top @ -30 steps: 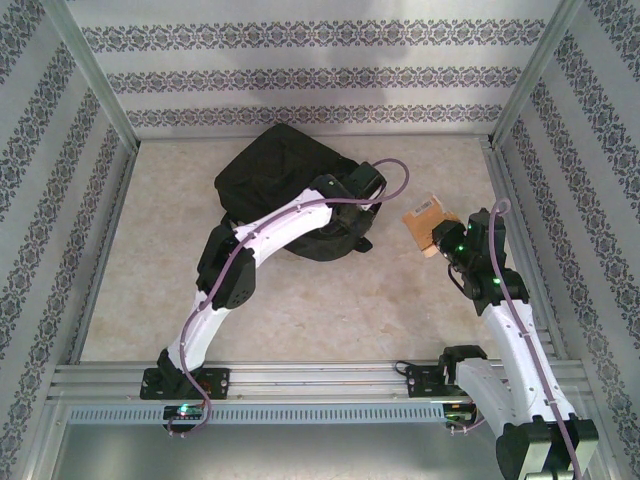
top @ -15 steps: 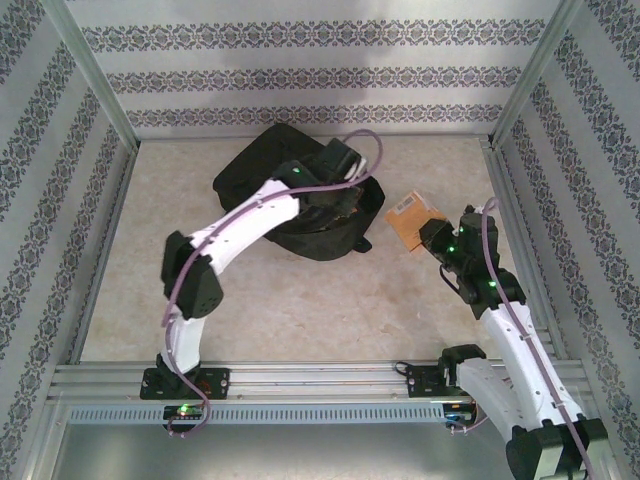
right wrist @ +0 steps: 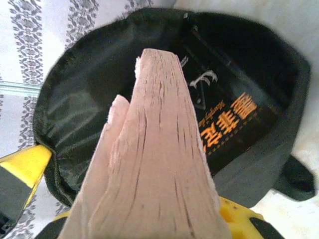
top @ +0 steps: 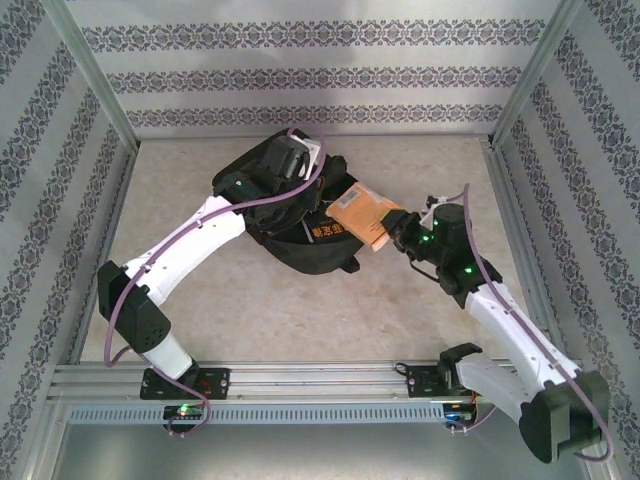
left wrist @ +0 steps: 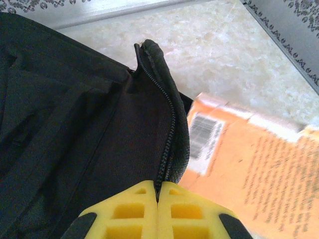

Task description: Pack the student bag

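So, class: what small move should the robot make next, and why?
Probably ease the right tool forward, sliding its orange paperback book into the large black soft fabric backpack: the left tool pinches the zipper edge, holding the mouth open, with the book at the opening.

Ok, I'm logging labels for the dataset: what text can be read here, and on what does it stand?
book in the student bag, black cover: large orange characters, upside down, not legible to me; small script beside them too blurred.
book, orange cover: barcode label and print, too blurred to read.
Nothing can be quoted.
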Motion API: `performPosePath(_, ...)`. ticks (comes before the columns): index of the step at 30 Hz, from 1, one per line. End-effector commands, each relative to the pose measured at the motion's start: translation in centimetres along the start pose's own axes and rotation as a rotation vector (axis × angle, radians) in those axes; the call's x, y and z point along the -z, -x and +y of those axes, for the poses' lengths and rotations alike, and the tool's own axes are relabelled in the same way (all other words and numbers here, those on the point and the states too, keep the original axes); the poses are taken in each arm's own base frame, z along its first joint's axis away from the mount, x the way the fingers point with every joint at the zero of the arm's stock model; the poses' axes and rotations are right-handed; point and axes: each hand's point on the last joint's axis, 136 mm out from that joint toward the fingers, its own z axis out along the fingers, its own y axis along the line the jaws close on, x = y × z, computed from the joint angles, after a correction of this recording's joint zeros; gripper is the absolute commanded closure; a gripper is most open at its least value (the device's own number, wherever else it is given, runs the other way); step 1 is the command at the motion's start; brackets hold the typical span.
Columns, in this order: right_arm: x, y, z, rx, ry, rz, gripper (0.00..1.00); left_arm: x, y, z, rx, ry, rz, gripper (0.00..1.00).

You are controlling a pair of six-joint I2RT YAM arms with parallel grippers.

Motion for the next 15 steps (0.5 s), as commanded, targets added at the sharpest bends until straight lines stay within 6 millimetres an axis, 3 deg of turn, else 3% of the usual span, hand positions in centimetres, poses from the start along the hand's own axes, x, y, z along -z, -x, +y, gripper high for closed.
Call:
performPosePath(1, -0.8, -0.5, 2.5, -0.101, 0.116, 0.026, 1.00, 2.7, 3.8, -0.5, 0.051, -0.049, -0.147, 1.00)
performPosePath(9, -4.4, -1.6, 1.7, -0.179, 0.097, 0.065, 1.00, 4.3, 5.4, -1.7, 0.074, -0.110, -0.194, 1.00)
performPosePath(15, -8.0, -1.2, 3.3, -0.166, 0.174, 0.058, 1.00, 5.1, 5.8, -2.3, 0.087, -0.147, -0.204, 1.00)
